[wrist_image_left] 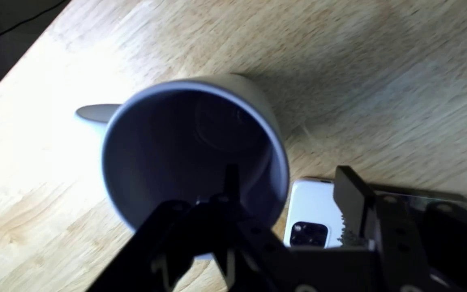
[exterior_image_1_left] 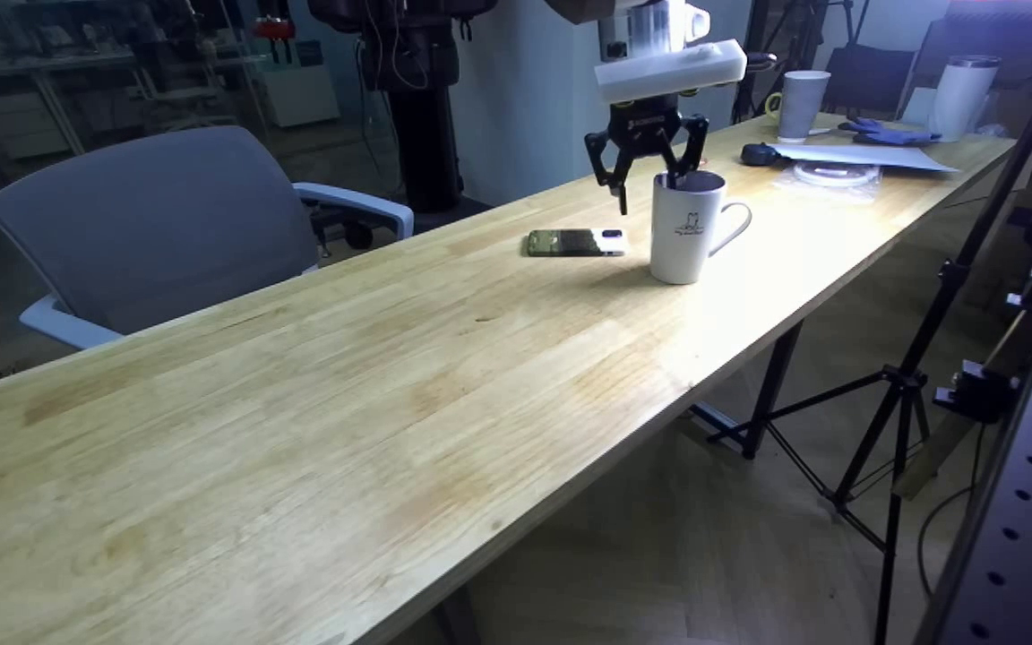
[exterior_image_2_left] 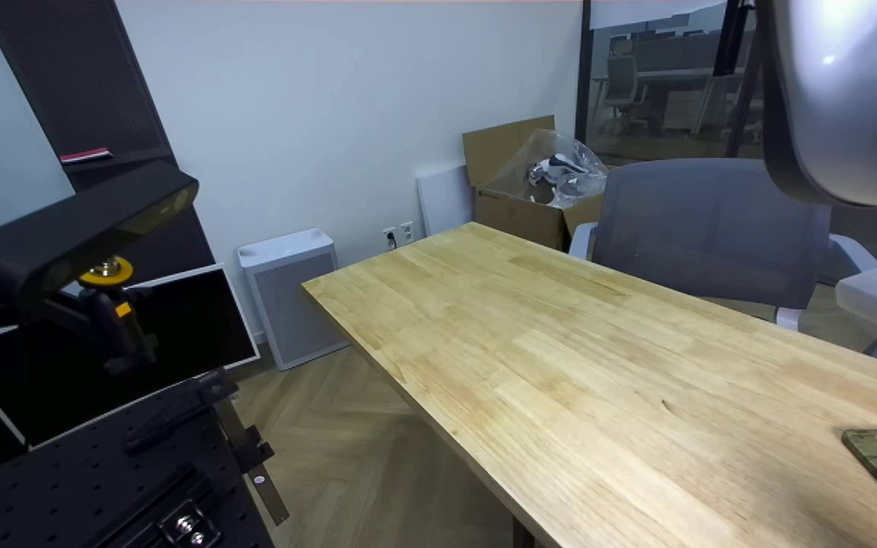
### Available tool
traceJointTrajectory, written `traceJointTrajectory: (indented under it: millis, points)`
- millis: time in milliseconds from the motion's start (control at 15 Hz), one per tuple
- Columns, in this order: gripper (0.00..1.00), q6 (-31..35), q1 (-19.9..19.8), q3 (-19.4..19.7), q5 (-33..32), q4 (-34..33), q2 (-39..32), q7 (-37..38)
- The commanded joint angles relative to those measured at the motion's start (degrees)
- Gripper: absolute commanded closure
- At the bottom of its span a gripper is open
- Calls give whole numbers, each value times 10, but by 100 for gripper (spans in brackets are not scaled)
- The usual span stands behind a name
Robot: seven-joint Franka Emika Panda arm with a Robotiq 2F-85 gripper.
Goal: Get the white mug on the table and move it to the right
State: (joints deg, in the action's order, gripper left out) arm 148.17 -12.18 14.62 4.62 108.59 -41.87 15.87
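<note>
Lying beside the white mug (exterior_image_1_left: 681, 240): a phone (exterior_image_1_left: 575, 242).

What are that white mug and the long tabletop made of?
The white mug: probably ceramic, perhaps glazed, going by its smooth wall and rounded rim. The tabletop: likely light wood, seemingly satin-finished; joined strips and grain show.

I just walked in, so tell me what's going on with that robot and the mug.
A robot arm holds its open gripper astride the wall of the white mug: one finger is down inside, the other outside with a gap left, so the mug is no longer gripped. It stands upright on the table, with a phone lying beside it. Next, the gripper will probably lift away from the mug, leaving it on the table.
</note>
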Motion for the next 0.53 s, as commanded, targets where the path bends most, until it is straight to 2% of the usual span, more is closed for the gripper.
traceJointTrajectory:
  millis: [0, 133, 467]
  points:
    - [8, -49, 20, 16, -6, -22, 16, 24]
    - [0, -76, 31, 23, -12, -30, 26, 36]
    - [0, -157, 49, 26, -24, -48, 80, 53]
